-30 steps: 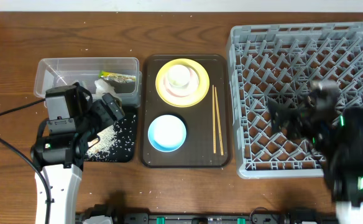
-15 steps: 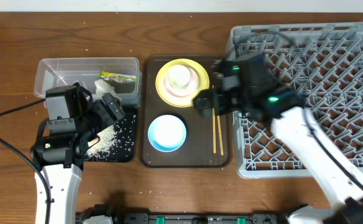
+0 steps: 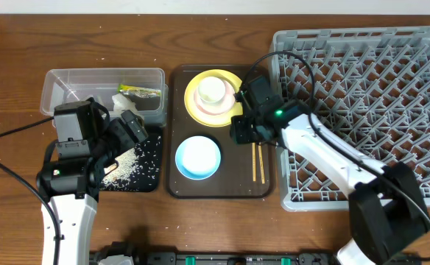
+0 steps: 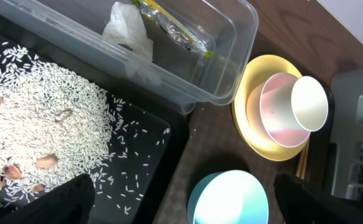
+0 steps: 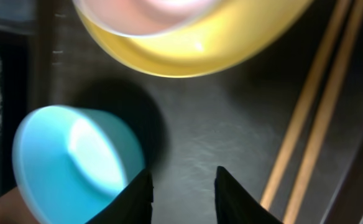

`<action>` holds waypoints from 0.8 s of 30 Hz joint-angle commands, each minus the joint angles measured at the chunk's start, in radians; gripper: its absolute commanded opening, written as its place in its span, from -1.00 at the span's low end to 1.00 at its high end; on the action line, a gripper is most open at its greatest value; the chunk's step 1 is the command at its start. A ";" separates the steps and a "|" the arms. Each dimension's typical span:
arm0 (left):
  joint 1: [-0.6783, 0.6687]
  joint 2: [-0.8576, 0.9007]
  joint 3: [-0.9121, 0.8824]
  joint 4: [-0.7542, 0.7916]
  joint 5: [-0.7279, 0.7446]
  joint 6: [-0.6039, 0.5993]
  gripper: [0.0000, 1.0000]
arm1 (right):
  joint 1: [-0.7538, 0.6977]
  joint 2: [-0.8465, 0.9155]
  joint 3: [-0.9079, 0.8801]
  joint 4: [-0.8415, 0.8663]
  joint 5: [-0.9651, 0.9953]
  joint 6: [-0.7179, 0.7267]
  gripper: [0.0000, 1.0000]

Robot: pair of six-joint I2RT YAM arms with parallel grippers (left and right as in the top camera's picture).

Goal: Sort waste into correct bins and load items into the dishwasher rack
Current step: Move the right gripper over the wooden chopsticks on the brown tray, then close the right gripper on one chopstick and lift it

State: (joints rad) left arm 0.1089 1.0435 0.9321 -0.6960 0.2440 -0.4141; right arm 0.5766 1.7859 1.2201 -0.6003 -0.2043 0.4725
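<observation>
Right hand (image 5: 183, 190) has swung from rack (image 3: 362, 59) to tray (image 3: 233, 182), half-closed, empty; chopsticks (image 5: 303, 118) partly hidden.

Yellow plate (image 3: 200, 116), light blue bowl (image 3: 198, 157), grey rack (image 3: 362, 35), and a black tray (image 3: 154, 147) speckled with white rice (image 3: 127, 163).

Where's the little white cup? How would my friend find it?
Look left of the big grey rack to the dark brown tray. At its far end sits a yellow plate, and the white cup is stacked on it. It's the smallest dish, white, unlike the blue bowl.
</observation>
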 commanded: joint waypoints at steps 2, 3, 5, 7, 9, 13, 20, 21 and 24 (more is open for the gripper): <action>0.004 0.000 0.022 0.000 -0.002 0.013 0.90 | 0.053 0.040 0.016 -0.010 0.203 0.094 -0.31; 0.004 0.000 0.022 0.000 -0.002 0.013 0.90 | 0.060 0.047 0.016 -0.015 0.238 0.101 -0.30; 0.004 0.000 0.022 0.000 -0.002 0.013 0.90 | 0.074 0.053 0.015 -0.030 0.309 0.104 -0.28; 0.004 0.000 0.022 0.000 -0.002 0.013 0.90 | 0.083 0.054 0.015 -0.041 0.353 0.103 -0.26; 0.004 0.000 0.022 0.000 -0.002 0.013 0.90 | 0.086 0.055 0.015 -0.047 0.366 0.099 -0.23; 0.004 0.000 0.022 0.000 -0.002 0.013 0.90 | 0.085 0.066 0.006 -0.047 0.365 0.095 -0.24; 0.004 0.000 0.022 0.000 -0.002 0.013 0.90 | 0.085 0.092 -0.034 -0.009 0.366 0.095 -0.25; 0.004 0.000 0.022 0.000 -0.002 0.013 0.90 | 0.085 0.098 -0.038 -0.006 0.366 0.095 -0.25; 0.004 0.000 0.022 0.000 -0.002 0.013 0.90 | 0.085 0.122 -0.042 -0.006 0.366 0.095 -0.24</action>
State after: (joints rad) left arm 0.1089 1.0435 0.9321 -0.6960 0.2440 -0.4141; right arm 0.6529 1.8755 1.1919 -0.6086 0.1364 0.5495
